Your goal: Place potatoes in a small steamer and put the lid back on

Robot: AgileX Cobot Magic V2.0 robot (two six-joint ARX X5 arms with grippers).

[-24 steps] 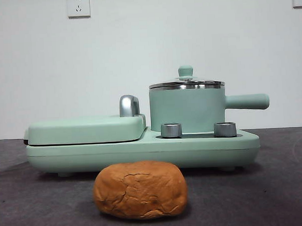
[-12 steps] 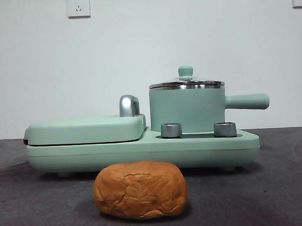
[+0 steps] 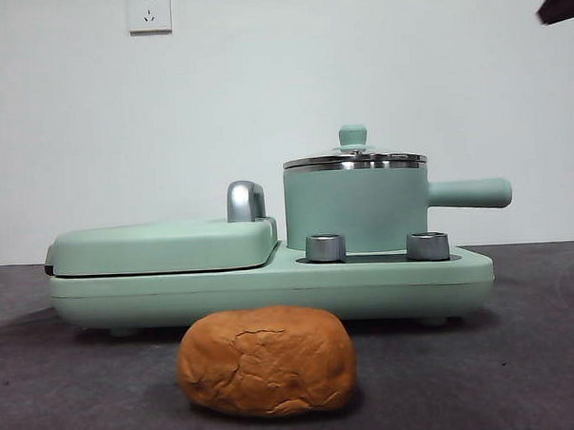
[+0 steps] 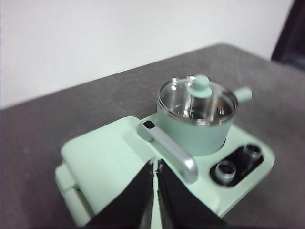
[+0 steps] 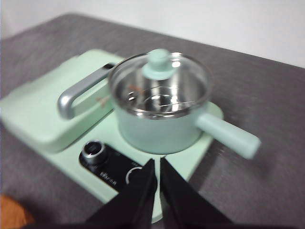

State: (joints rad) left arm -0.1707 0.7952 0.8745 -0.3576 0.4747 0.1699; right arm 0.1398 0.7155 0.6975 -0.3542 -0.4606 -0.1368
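An orange-brown, cracked potato lies on the dark table in front of the appliance; its edge shows in the right wrist view. The mint-green small steamer stands on the appliance's right side, side handle pointing right. Its glass lid with a mint knob rests on it. My left gripper hangs shut high up, short of the grill cover. Hovering shut to the right of the control panel is my right gripper; a black tip shows at the front view's top right.
The flat grill cover with a chrome handle takes the appliance's left half. Two steel knobs sit below the steamer. A white wall with a socket stands behind.
A black arm tip has come into the front view's top right corner. The potato, steamer and lid have not moved.
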